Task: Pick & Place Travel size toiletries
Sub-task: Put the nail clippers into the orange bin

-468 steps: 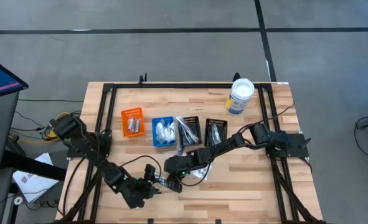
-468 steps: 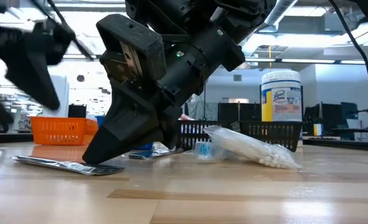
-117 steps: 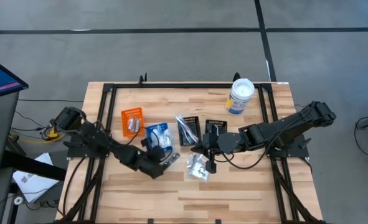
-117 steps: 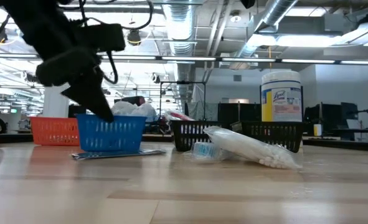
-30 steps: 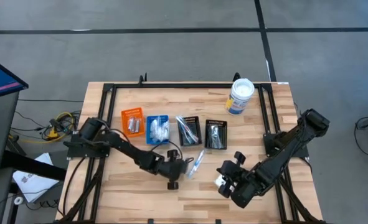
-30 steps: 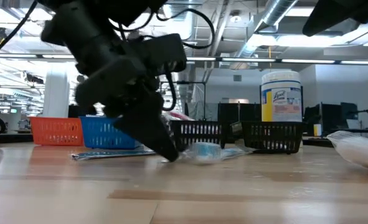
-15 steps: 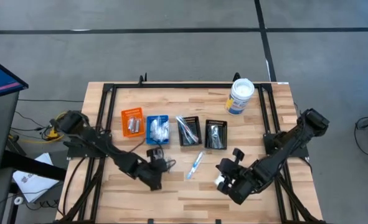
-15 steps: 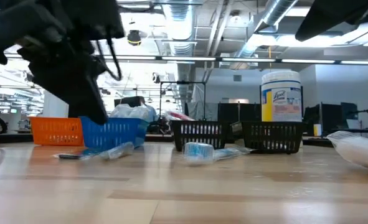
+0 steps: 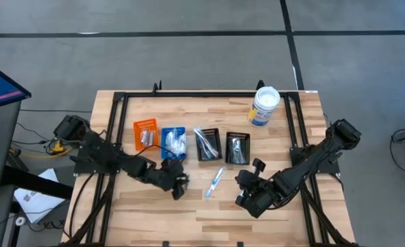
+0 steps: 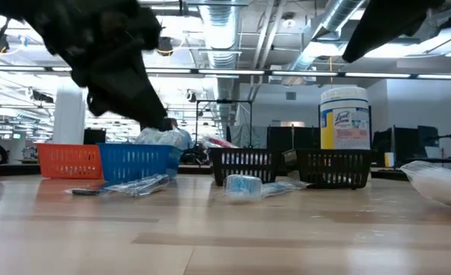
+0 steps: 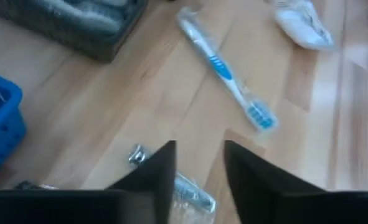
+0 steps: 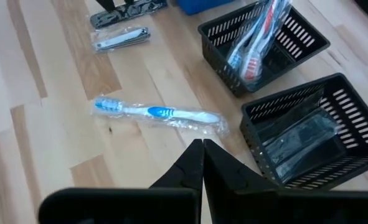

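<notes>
My left gripper [image 9: 177, 184] hangs open above the table in front of the blue bin [image 9: 173, 143]. Below its fingers lies a clear-wrapped nail clipper [image 11: 185, 190], next to a silvery sachet [image 10: 88, 190]. A clear-wrapped toothbrush with blue [image 9: 216, 181] lies flat between the two grippers. My right gripper [image 9: 247, 192] is shut and raised over the table's near right part. A white crinkly packet [image 10: 439, 183] rests on the wood beside it. The right wrist view shows the toothbrush [image 12: 159, 113] and the clipper [image 12: 121, 38] ahead of the shut fingers.
Along the far side stands a row of bins: orange [image 9: 146, 134], blue, a black one with wrapped toothbrushes [image 12: 264, 43], and a black one with small dark pieces [image 12: 302, 137]. A white tub with a blue label [image 9: 264, 106] stands at the far right. Bare wood lies along the near edge.
My left gripper has left the toothbrush, swung toward the table's left and risen in front of the blue bin. A clear-wrapped clipper now lies beside the sachet, where only the sachet lay a second ago. The toothbrush and the white packet have stayed put.
</notes>
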